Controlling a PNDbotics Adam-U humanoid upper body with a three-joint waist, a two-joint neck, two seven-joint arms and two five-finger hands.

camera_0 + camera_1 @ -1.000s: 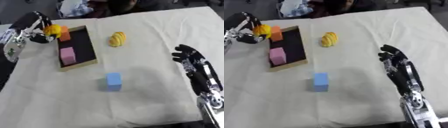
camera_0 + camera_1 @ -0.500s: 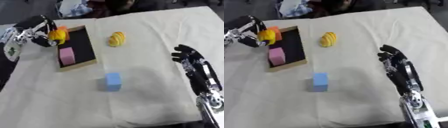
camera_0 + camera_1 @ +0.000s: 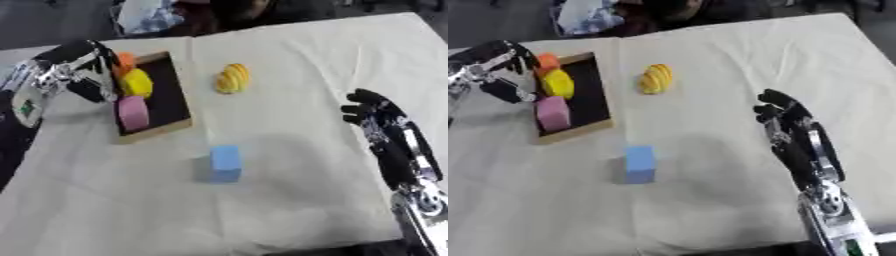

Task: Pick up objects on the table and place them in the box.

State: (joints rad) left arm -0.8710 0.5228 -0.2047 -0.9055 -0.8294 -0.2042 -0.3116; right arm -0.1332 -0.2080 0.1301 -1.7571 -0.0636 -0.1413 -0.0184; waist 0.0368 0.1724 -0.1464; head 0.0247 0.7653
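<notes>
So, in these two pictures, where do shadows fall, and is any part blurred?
Left eye view: the blue block casts a soft shadow to its left on the cloth; the left hand at the box looks smeared. Right eye view: edges are soft overall, and the right hand shows black fingers and distinct silver metal parts.

Even, fairly bright light falls from above on the pale tablecloth [image 3: 289, 150], with no glare. Shadows are soft: a faint grey patch spreads left of the blue block [image 3: 226, 163], and a dim one lies beside the left hand [image 3: 83, 70]. Both views are soft and smeared; edges of the right hand [image 3: 794, 135] and the yellow striped object [image 3: 655, 78] look fuzzy. The far background is dark and blurred
</notes>
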